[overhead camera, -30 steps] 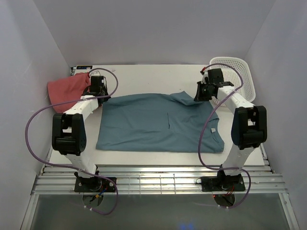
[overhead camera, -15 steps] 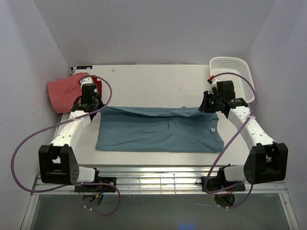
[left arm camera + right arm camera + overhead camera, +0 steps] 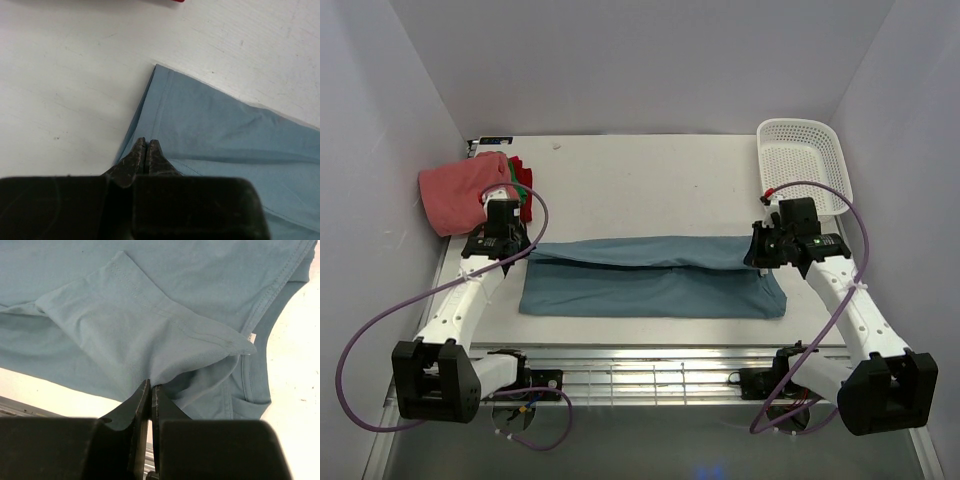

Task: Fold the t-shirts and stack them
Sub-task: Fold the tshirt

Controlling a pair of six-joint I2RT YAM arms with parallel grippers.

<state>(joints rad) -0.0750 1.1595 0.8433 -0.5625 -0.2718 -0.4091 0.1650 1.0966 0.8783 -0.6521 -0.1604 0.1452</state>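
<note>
**Doubling the large dusty teal-blue cotton t-shirt (image 3: 650, 275) lengthwise**

The left gripper (image 3: 147, 143) and right gripper (image 3: 150, 385) are each clamped tight on one end of the folded-over layer. I judge they hold it level so that it lands squarely on the near half. The shirt lies as a long, softly creased band along the white table's (image 3: 640, 165) near edge.
</note>
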